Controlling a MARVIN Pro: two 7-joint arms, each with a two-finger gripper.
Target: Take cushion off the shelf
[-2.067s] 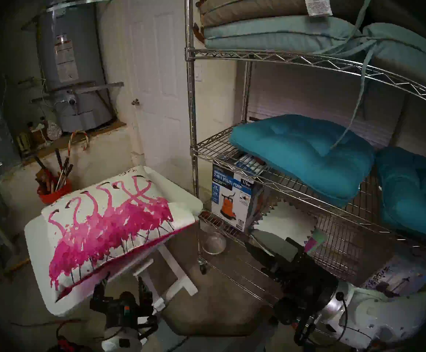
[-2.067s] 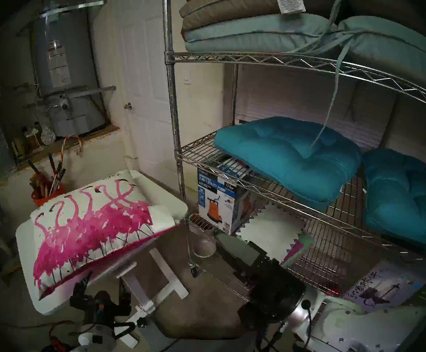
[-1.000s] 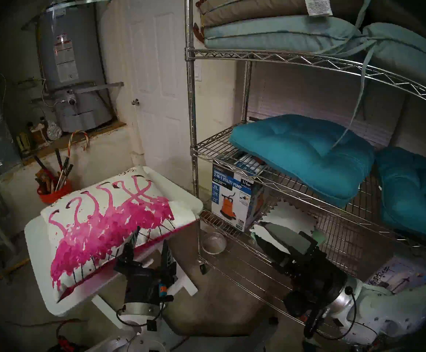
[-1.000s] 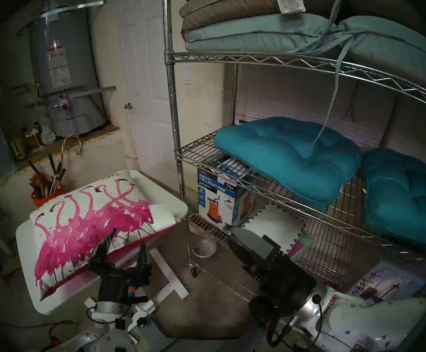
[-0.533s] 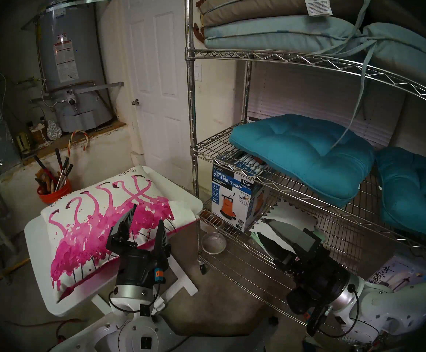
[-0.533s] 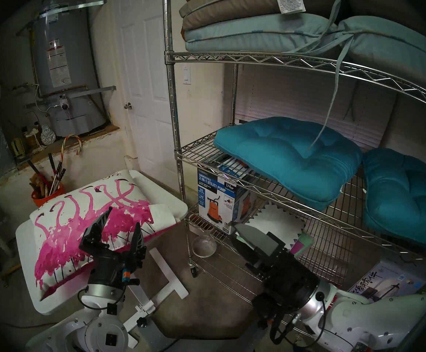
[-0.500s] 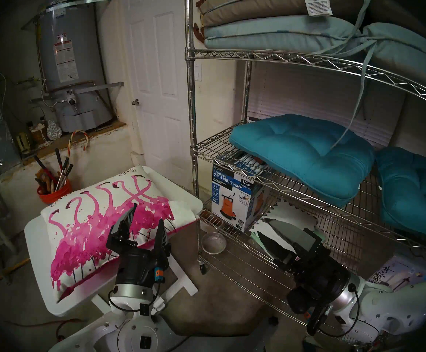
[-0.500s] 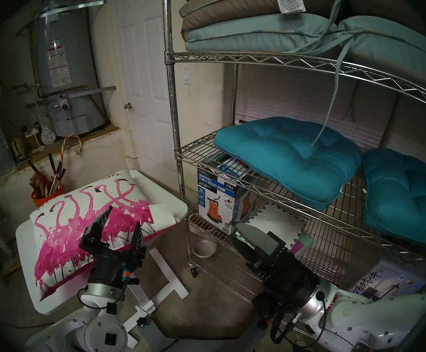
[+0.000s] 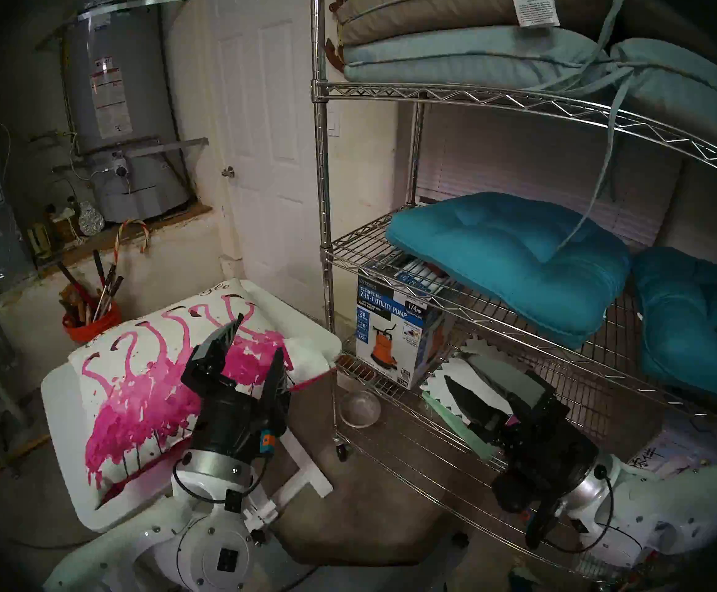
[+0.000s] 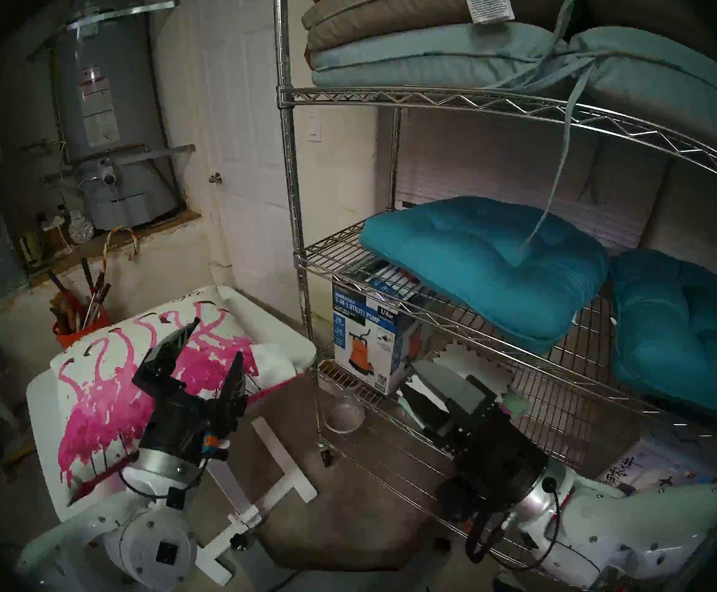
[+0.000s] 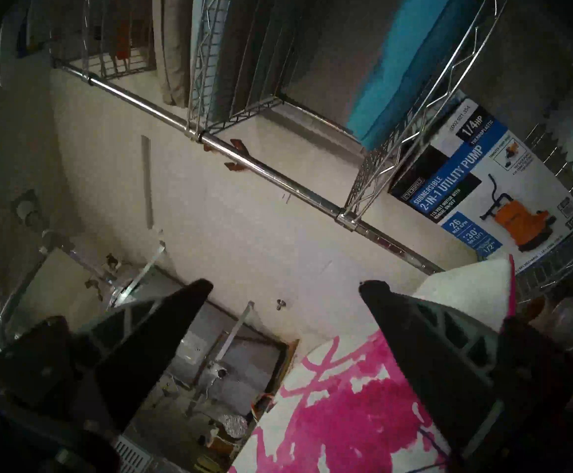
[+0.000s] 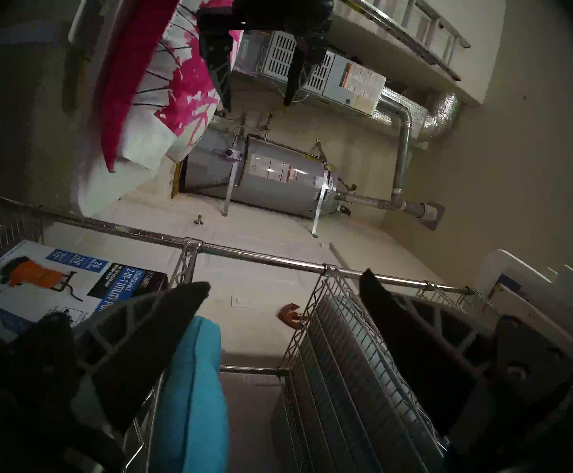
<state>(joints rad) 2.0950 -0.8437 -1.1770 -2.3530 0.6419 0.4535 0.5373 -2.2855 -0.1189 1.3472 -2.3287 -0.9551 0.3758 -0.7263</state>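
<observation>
Both claws spread and empty; cushion (image 9: 168, 377) looks light, squashy: I'd pinch its three-o'clock corner seam.

A pump box (image 9: 393, 330) stood under two teal seat pads (image 9: 515, 262); a water heater (image 9: 121, 108) filled the far corner.

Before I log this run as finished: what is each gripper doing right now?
Left gripper: jaws open, holding nothing.
Right gripper: jaws open, holding nothing.
</observation>
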